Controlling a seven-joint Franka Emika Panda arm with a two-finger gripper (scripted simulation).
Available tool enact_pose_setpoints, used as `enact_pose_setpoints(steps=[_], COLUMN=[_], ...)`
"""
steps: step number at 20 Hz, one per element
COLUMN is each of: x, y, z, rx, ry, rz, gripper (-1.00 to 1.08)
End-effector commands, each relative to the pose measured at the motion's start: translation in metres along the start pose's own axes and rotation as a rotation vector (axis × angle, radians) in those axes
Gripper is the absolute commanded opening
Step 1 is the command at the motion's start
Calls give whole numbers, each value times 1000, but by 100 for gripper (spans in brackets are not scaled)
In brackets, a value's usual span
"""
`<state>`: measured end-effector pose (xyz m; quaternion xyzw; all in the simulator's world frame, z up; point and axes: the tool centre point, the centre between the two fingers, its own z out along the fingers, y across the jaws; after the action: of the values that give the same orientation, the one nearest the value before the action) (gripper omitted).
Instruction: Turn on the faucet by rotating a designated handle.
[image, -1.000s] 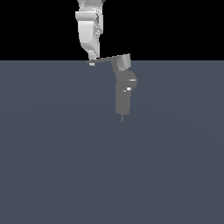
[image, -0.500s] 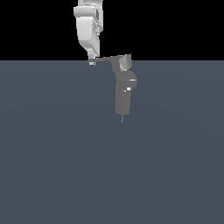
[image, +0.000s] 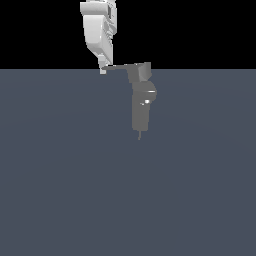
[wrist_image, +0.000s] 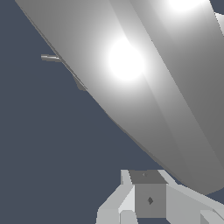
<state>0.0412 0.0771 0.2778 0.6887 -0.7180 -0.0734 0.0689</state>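
Faucet (image: 141, 107) stands upright on the grey-blue floor (image: 60, 175), and its handle (image: 120, 66) reaches from the blocky cap toward the exterior view's left. Your white gripper (image: 103, 69) hangs with its fingertips at the handle's tip; you cannot tell whether its jaws are apart or together.

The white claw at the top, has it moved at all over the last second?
Yes, slightly. In the exterior view the gripper sits at the tip of the handle, a little further left than before.
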Motion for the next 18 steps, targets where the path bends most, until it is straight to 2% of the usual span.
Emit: enact_pose_setpoints(steps=[1, 18], x=[0, 37], y=[0, 43], z=[0, -2], rx=[0, 2], ry=[2, 1], rz=[0, -2], gripper=[-100, -100])
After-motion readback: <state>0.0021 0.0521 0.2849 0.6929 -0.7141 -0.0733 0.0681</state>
